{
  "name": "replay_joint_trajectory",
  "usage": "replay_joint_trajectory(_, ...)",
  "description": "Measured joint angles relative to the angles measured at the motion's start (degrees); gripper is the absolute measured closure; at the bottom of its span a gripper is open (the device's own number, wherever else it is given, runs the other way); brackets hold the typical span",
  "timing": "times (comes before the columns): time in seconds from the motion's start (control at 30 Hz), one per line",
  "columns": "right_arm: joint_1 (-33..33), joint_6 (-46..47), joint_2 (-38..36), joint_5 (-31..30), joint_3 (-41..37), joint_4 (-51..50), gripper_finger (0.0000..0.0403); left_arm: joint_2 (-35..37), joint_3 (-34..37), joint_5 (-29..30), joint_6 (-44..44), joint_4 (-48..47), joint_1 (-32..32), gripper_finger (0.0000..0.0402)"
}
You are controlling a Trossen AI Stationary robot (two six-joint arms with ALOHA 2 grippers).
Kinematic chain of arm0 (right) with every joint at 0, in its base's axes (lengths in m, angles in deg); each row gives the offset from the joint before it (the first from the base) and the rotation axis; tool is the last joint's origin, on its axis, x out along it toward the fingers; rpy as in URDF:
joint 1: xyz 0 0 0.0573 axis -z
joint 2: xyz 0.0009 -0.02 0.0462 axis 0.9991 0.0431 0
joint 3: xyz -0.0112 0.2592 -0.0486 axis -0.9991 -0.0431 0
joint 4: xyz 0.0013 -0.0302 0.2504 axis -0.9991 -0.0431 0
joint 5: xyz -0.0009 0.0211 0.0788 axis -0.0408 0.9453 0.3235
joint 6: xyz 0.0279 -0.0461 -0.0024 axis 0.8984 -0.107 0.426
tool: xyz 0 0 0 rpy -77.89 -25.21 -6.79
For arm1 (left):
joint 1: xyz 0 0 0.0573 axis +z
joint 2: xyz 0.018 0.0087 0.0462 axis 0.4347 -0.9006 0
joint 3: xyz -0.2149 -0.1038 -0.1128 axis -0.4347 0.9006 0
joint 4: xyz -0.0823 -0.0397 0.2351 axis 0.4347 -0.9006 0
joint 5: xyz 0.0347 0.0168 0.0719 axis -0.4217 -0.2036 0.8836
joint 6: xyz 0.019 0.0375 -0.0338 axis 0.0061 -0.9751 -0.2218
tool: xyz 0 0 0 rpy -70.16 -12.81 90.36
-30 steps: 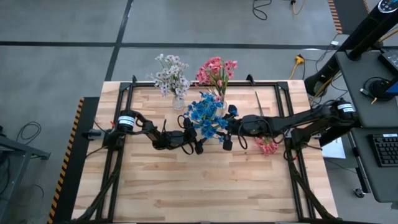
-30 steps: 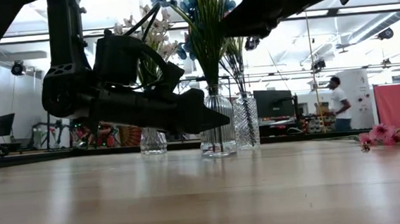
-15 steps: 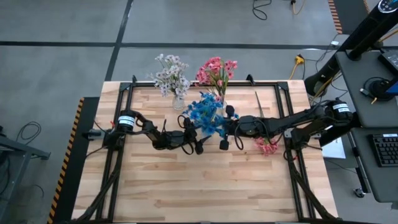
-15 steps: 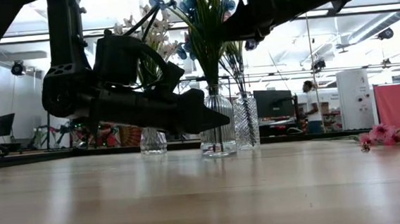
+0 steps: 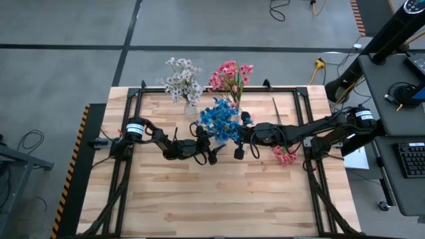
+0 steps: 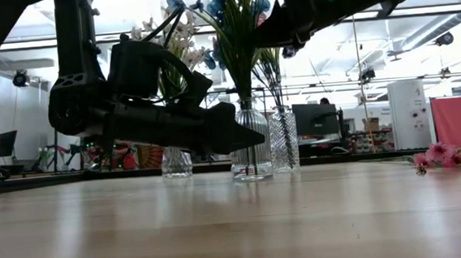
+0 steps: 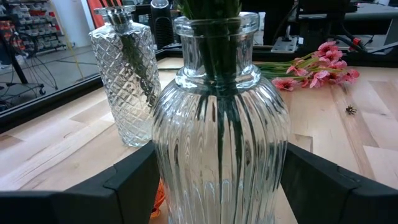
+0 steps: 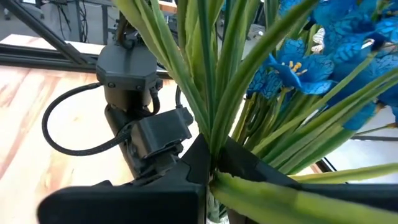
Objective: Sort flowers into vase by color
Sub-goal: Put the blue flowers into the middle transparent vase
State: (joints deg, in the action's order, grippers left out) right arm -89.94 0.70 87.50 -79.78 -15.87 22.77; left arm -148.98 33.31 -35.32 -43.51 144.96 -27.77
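Stems of the blue flowers (image 5: 220,121) are standing in the ribbed vase (image 7: 219,134) near the counter's (image 5: 219,199) middle, and the right end effector (image 8: 211,163) is pinching them together just under the blossoms, probably so the bunch sits straight. The left end effector (image 7: 217,180) is bracing the vase, its fingers (image 7: 130,183) spread either side of the glass, presumably to keep it from tipping. White flowers (image 5: 182,82) and pink flowers (image 5: 231,74) are sitting in their own vases at the far edge. One pink spray (image 5: 285,156) is lying loose on the counter, beside the right arm, waiting to be sorted.
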Motion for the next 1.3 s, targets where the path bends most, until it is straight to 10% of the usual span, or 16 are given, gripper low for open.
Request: replay_joint_trajectory(1.3, 1.3, 4.2, 0.4, 0.0, 0.1, -6.0, 0.0388, 0.0, 0.0, -0.4, 0.0, 0.0, 0.0, 0.0129)
